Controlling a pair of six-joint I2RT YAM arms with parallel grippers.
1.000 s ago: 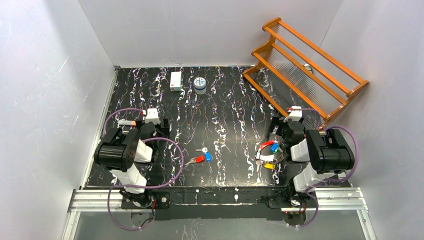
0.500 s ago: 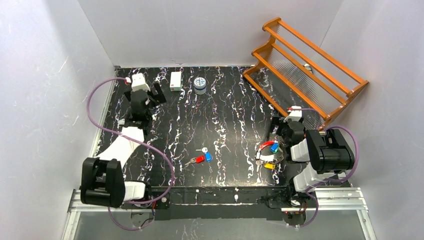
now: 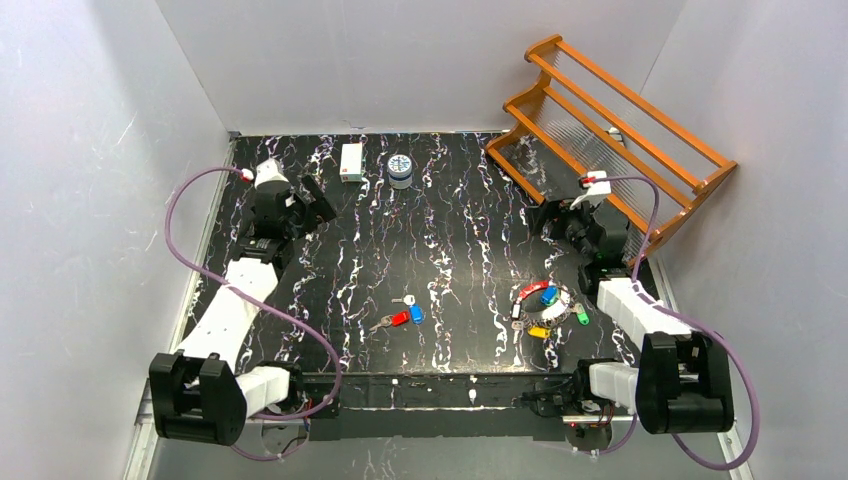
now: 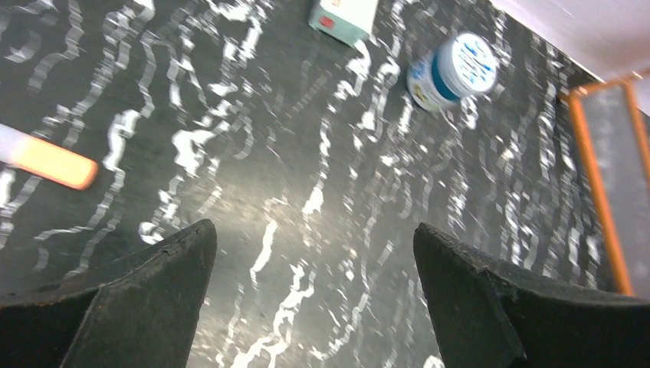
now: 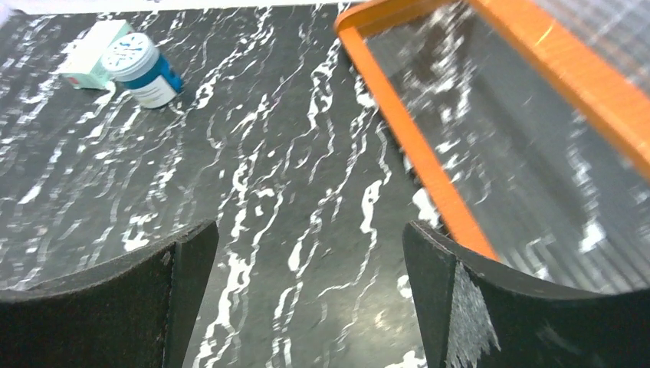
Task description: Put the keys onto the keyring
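– Seeing anything gripped?
– No; I have the left tool (image 4: pixel 314 245) and right tool (image 5: pixel 310 238) both spread wide, empty; the keys (image 3: pixel 400 316) lie on the surface (image 3: pixel 450 220); the keyring (image 3: pixel 545 308) lies apart, to their right.

The keys (image 3: pixel 401 314) lie left of the keyring (image 3: pixel 545 309) on the table (image 3: pixel 450 230), rack (image 3: pixel 634 98) behind.

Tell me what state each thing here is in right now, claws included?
left claw, open, holding nothing.
right claw, open, holding nothing.
keyring, lying flat on the table, colour-capped keys fanned on it.
loose keys, lying on the table, not on the keyring.
jar, upright, lid on.
white box, lying flat.
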